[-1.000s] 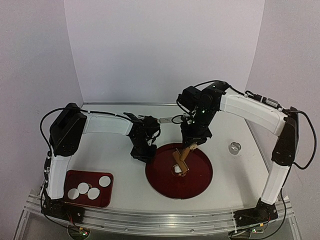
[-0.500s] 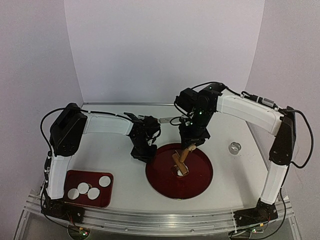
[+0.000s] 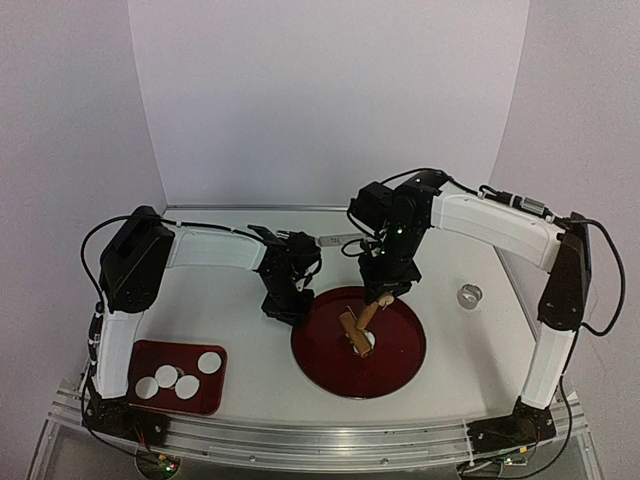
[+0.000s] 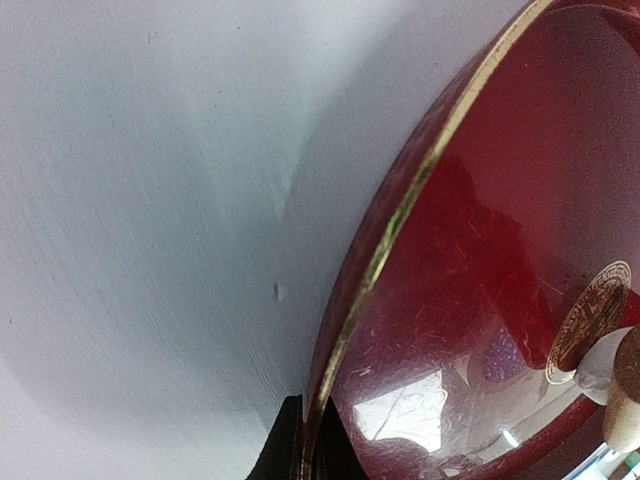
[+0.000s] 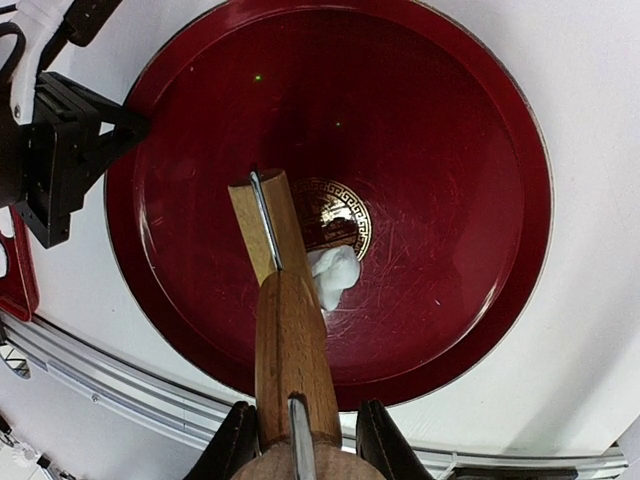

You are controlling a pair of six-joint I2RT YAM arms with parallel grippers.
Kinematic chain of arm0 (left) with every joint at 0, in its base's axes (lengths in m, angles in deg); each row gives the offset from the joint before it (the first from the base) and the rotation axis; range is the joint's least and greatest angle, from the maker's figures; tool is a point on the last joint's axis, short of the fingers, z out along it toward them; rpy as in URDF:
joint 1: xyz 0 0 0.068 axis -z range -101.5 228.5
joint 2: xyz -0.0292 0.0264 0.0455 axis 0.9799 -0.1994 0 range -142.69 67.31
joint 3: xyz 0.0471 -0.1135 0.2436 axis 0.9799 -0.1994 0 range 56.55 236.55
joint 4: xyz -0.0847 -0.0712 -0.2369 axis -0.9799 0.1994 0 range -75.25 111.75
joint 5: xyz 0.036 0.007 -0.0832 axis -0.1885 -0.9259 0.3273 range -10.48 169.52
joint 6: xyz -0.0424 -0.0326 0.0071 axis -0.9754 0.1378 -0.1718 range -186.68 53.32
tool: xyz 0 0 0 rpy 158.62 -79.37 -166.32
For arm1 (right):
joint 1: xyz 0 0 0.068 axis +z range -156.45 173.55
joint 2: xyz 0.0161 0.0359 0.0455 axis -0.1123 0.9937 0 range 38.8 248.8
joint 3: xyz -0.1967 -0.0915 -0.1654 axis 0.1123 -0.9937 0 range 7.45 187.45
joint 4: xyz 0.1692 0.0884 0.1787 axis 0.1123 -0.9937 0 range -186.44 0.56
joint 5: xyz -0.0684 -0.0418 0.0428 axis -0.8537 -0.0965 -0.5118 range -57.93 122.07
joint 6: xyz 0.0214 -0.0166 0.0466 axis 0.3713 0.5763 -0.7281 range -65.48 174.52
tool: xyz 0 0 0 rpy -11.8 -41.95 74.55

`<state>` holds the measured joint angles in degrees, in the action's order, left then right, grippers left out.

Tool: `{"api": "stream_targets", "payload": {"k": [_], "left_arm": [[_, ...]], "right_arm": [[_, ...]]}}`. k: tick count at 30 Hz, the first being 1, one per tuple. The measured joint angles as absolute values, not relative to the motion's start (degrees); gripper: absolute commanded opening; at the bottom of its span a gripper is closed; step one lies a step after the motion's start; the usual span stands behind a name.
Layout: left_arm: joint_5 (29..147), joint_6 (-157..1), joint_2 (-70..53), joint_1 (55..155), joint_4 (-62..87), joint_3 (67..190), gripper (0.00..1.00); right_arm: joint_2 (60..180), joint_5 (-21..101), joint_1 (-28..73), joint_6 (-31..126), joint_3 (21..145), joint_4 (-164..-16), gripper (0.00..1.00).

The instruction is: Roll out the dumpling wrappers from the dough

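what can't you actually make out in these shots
- Dough: right wrist view, partly under the pin.
- Left gripper: left wrist view shows only a dark sliver at the plate rim; grip unclear.
- Wrappers: top view, too small to judge thickness.

You've got a white tabletop carrying a few things. Round dark red plate with a thin gold rim sits centre, slightly right. Rectangular dark red tray is at the near left corner, well apart from the plate. Small metal ring lies right of the plate, near it, not touching
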<state>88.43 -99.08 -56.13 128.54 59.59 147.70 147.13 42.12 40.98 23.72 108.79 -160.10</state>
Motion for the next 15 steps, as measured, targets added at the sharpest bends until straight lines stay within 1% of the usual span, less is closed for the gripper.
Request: {"api": "stream_targets", "payload": {"k": [15], "left_arm": [[88.41,-99.15,-56.16,128.54,59.61,147.70,0.00]], "right_arm": [[147.45,39.38,41.21,20.84,108.78,-162.08,0.00]]}}
